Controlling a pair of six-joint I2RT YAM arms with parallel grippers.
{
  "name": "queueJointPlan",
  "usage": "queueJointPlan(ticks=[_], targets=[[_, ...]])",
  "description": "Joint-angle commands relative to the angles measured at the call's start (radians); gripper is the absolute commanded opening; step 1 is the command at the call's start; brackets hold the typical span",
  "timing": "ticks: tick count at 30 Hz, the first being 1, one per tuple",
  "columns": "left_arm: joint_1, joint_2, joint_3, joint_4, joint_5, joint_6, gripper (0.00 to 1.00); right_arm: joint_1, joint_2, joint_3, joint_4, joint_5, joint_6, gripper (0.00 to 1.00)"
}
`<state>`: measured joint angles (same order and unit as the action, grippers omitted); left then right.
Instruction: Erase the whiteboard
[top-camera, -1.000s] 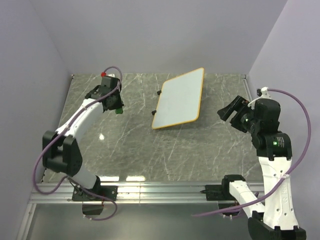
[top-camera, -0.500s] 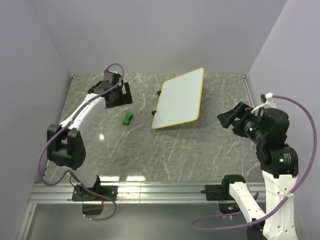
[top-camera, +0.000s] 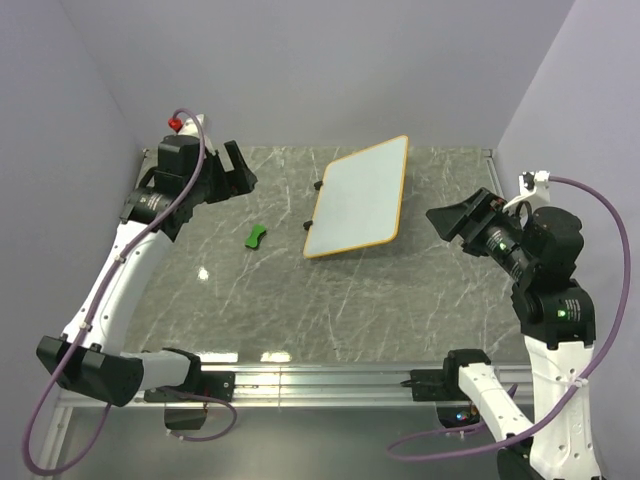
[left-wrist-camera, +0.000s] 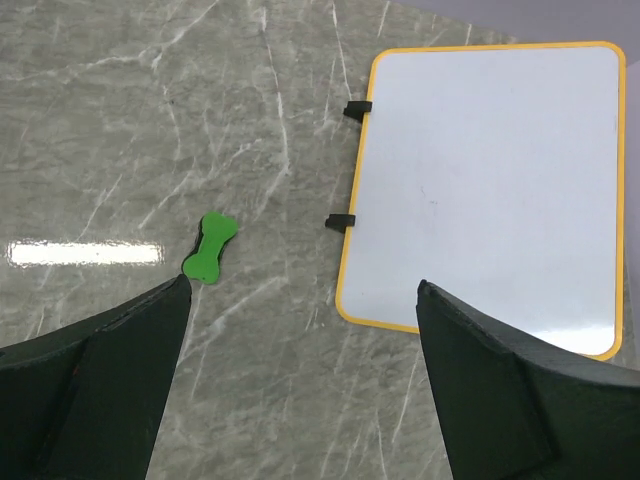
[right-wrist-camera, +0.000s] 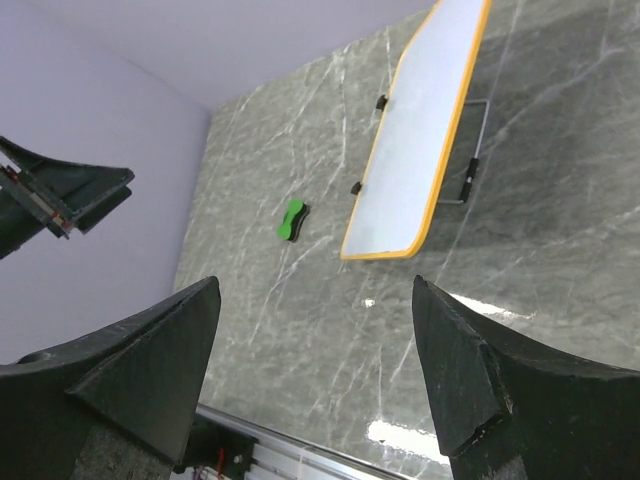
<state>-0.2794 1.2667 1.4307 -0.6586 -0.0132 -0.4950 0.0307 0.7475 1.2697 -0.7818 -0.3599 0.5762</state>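
Whiteboard sits toward 12 o'clock on the table, propped on its black feet with the right edge raised, and its face shows white with only a faint speck or two. My left gripper hangs in the air with its jaws spread wide and nothing between them, at about 10 o'clock from the green eraser, which lies flat on the table just off the whiteboard's 9 o'clock side. My right gripper is likewise wide apart and empty, off the table at the whiteboard's 3 o'clock, apart from it.
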Motion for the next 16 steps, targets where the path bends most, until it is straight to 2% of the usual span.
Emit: queueJointPlan(ticks=[1, 10, 11, 13, 15, 16], targets=[[-0.004, -0.009, 0.056, -0.027, 0.016, -0.014, 0.99, 0.018, 0.004, -0.015, 0.075, -0.024, 0.014, 0.84], [-0.024, 0.034, 0.183, -0.047, -0.013, 0.007, 1.0, 0.048, 0.03, -0.016, 0.082, -0.004, 0.005, 0.84], [-0.024, 0.043, 0.189, -0.041, 0.004, 0.018, 0.93, 0.049, 0.029, -0.02, 0.081, -0.001, 0.005, 0.84], [-0.035, 0.057, 0.214, -0.041, -0.001, 0.024, 0.89, 0.049, 0.027, -0.024, 0.079, 0.006, 0.007, 0.84], [-0.046, 0.077, 0.238, -0.041, -0.011, 0.029, 0.9, 0.049, 0.021, -0.027, 0.069, 0.027, 0.01, 0.84], [-0.056, 0.086, 0.253, -0.041, -0.019, 0.051, 0.99, 0.049, 0.016, -0.027, 0.058, 0.039, 0.013, 0.84]])
